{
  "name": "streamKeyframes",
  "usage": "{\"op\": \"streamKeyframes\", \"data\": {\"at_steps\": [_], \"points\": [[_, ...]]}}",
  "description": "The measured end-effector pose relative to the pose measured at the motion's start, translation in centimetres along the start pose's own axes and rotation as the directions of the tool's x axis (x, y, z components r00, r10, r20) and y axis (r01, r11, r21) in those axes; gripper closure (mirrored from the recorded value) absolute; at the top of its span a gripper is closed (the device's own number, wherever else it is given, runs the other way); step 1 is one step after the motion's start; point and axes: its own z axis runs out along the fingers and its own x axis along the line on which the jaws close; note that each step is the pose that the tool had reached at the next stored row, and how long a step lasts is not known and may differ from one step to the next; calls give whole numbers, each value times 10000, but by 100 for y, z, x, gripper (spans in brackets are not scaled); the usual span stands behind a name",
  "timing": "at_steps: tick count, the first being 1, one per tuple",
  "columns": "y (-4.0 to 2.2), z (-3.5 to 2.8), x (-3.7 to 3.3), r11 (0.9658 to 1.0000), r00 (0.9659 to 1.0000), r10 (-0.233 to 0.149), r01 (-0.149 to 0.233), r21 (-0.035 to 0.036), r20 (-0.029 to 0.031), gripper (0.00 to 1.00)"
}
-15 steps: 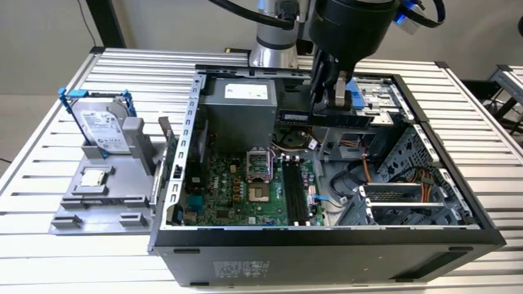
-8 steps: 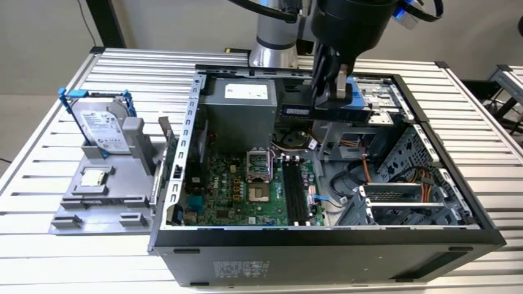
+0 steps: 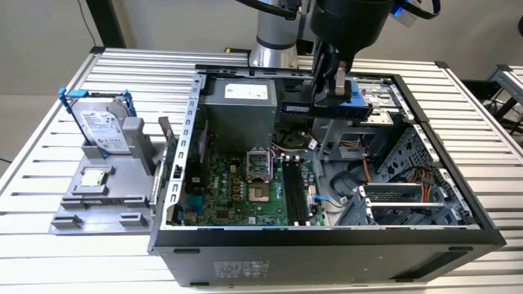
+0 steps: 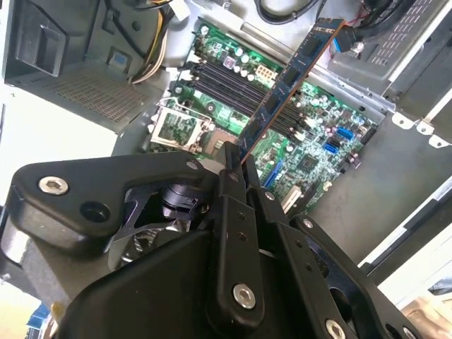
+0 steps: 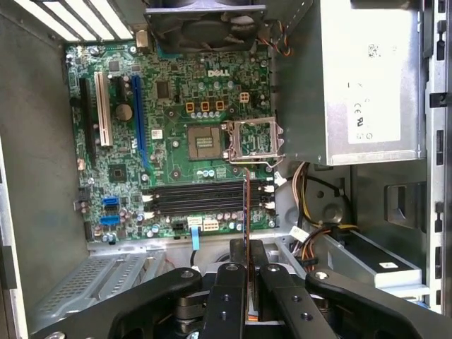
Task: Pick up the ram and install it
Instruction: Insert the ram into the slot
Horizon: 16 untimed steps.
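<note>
**Arm and hand.** In the exterior view the arm (image 3: 274,27) descends from above over the rear half of the open computer case (image 3: 327,236). The hand (image 3: 331,98) points down into the case. Its fingers (image 4: 229,176) are closed on the middle of the ram (image 3: 296,108).

**Ram position.** In the second wrist view the ram (image 4: 289,74) projects from the hand (image 4: 236,159) as a long blue-green stick, held above the motherboard (image 4: 318,148) and clear of it. In the first wrist view the ram (image 5: 246,205) appears edge-on, as a thin line running out from the hand (image 5: 247,246) across the memory slots (image 5: 201,199). The slots hold no module. The processor socket (image 5: 251,141) beside them stands with its frame raised.

**Surface and surroundings.** The case lies on a desk (image 3: 49,141) of ribbed metal slats. Towards the exterior view's left, a grey fixture (image 3: 98,208) sits just beside the case. It carries a hard drive in a blue bracket (image 3: 102,125), propped at a tilt, and a small square processor chip (image 3: 92,177) lying flat. A pale wall (image 3: 41,37) stands behind the desk.
</note>
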Motion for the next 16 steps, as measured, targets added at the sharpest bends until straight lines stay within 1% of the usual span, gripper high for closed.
{"op": "streamKeyframes", "data": {"at_steps": [11, 13, 16], "points": [[2, 0, 0, 10000, 10000, 18, -18, 1, 0, 100], [1, 0, 0, 10000, 10000, 93, -93, 7, 1, 100], [1, 1, 0, 9994, 9994, 345, -345, 24, 5, 100]]}}
